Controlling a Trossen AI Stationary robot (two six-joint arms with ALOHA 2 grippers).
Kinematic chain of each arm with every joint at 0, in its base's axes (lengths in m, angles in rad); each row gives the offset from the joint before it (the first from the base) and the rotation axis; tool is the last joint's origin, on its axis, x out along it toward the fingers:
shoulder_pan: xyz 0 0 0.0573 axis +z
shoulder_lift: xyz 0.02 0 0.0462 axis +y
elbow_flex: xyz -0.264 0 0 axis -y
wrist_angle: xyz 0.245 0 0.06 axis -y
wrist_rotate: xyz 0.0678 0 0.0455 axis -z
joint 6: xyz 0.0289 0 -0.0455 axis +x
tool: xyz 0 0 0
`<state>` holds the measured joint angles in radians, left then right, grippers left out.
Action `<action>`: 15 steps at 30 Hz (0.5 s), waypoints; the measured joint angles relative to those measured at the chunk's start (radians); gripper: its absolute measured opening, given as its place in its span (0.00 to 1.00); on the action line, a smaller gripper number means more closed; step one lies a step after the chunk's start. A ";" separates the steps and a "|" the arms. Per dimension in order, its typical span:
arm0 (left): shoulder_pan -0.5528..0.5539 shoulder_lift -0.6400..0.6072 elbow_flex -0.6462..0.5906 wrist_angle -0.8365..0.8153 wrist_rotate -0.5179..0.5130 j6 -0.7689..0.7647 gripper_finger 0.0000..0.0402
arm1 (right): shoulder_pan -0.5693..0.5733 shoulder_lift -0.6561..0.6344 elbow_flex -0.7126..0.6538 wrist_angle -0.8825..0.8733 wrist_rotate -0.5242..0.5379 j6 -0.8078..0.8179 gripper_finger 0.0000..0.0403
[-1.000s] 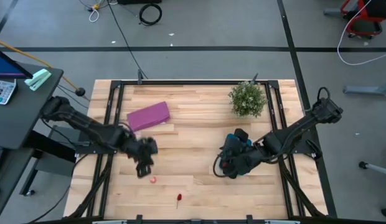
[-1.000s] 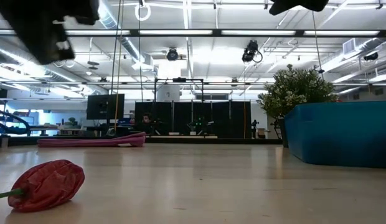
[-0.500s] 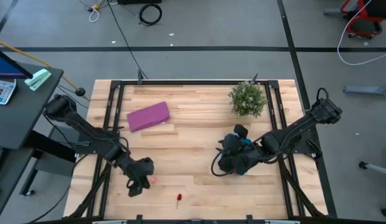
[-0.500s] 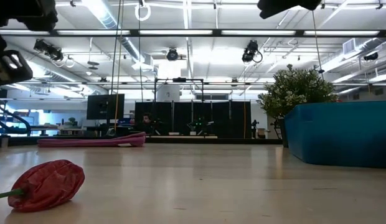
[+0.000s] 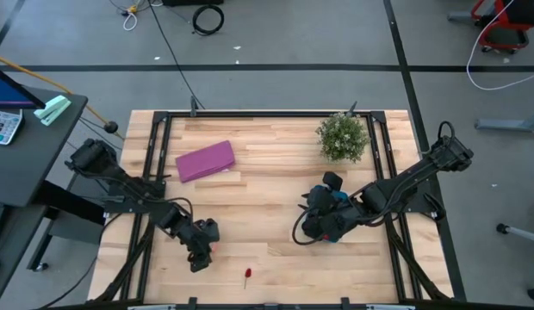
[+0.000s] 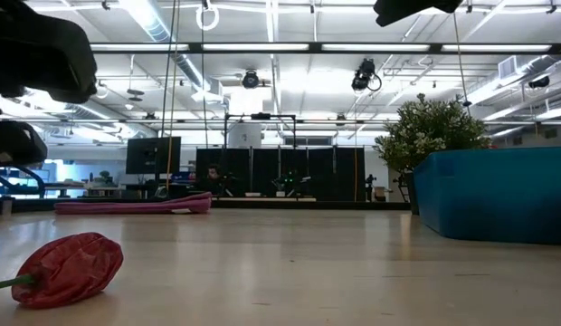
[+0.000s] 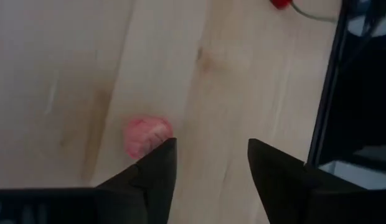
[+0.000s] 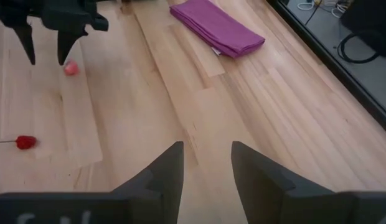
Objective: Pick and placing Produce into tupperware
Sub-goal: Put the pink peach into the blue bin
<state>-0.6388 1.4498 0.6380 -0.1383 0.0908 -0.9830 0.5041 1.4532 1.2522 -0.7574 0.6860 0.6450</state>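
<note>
A small pink piece of produce [image 7: 145,135] lies on the wooden table near its front left. My left gripper [image 7: 211,152] hangs low over it, open; the piece sits just outside one fingertip [image 7: 163,151], not between the fingers. From the right wrist view the same gripper [image 8: 47,50] shows with the pink piece [image 8: 71,68] beside it. A red piece with a green stalk [image 5: 247,275] lies nearer the front edge. The teal tupperware [image 6: 493,195] stands at centre right, mostly under my right arm. My right gripper [image 8: 205,158] hovers there, open, nothing between its fingers. My left gripper comes at the pink piece slanting down from above. One fingertip [image 7: 163,151] stands right against the piece's edge [image 7: 157,138]. I cannot tell whether it touches. The piece lies on the table.
A flat purple object [image 5: 205,160] lies at the far left. A bushy potted plant [image 5: 342,136] stands at the far right, behind the tupperware. Bare wood stretches across the table's middle [image 5: 267,207] between the two arms.
My left gripper has come down and toward the table's near edge, ending low over the pink piece. The produce has stayed where it lay.
</note>
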 joint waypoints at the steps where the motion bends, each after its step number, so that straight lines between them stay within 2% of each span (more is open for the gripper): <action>1: 0.003 0.000 0.000 -0.002 0.000 -0.006 0.51 | 0.000 0.000 0.000 0.000 0.000 -0.010 0.35; 15: -0.005 0.000 0.000 -0.070 0.021 -0.086 0.39 | 0.000 0.000 0.000 0.004 -0.003 -0.073 0.35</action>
<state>-0.6437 1.4494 0.6384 -0.2087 0.1119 -1.0695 0.5041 1.4532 1.2522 -0.7538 0.6834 0.5717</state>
